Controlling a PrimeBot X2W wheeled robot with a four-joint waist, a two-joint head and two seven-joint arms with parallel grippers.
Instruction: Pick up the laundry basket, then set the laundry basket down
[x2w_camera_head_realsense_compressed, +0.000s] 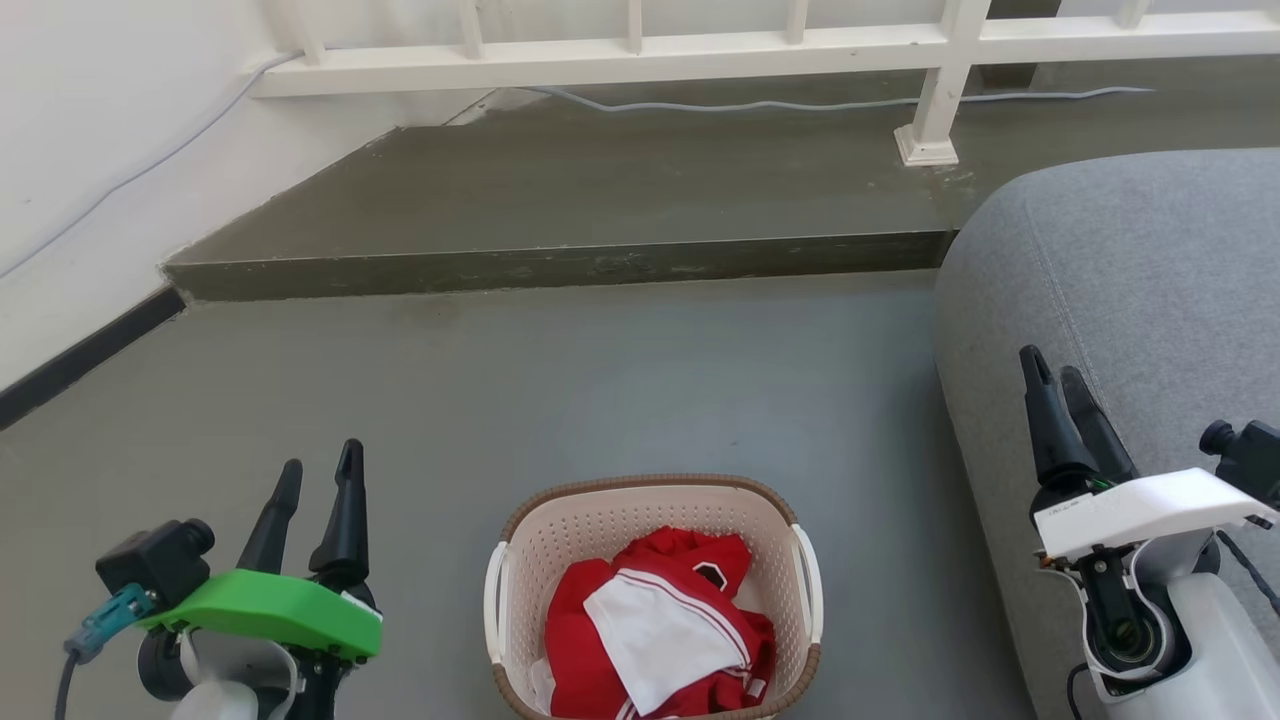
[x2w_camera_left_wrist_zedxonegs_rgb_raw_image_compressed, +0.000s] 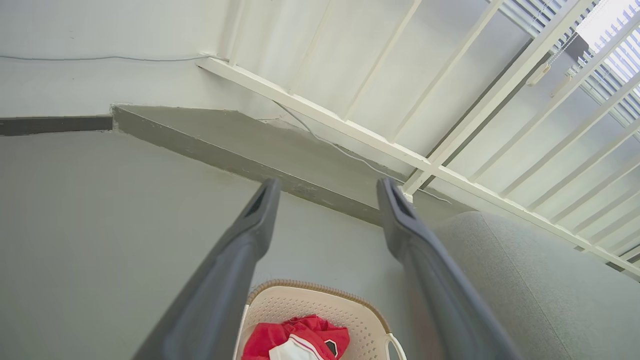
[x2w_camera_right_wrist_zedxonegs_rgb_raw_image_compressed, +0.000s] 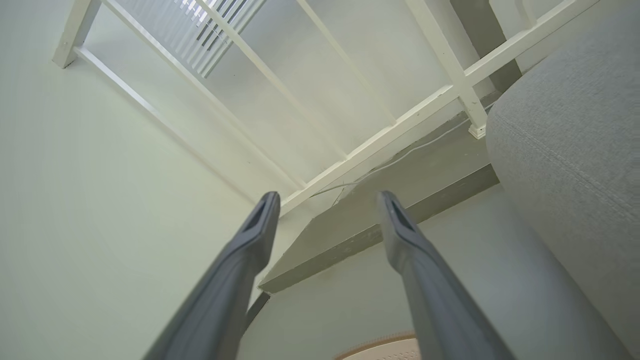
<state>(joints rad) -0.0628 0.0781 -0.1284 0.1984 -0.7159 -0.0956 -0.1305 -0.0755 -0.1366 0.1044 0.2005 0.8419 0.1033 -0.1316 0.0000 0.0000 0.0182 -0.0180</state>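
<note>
Between left gripper (x2w_camera_head_realsense_compressed: 321, 456) and right gripper (x2w_camera_head_realsense_compressed: 1051, 362) — laundry basket (x2w_camera_head_realsense_compressed: 590, 535), touching neither

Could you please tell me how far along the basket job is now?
Nothing looks done: the laundry basket sits on the floor, untouched. In hand: the left gripper and right gripper are open, holding nothing. Remaining: grasp its handles, lift, set down.

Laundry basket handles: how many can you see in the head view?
2. A white left handle and a right handle, one on each side of the laundry basket. Its near end is cut off, so another may be hidden.
</note>
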